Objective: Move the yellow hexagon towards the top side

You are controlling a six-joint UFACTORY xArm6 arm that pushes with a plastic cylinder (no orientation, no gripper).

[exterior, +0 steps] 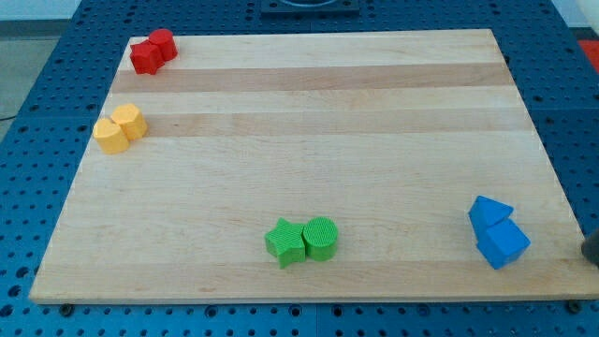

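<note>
My tip [591, 255] barely in view at view's right edge, bare rod end touching no block, just past blue blocks [497, 232]. Yellow hexagon [129, 122] far across wooden board [309, 140] at view's left edge, upper half, touching second yellow block [110, 137]. Target lies left and upward of tip — must get below the hexagon, then push toward view's top. Red blocks [153, 51] sit above, in the path.
</note>
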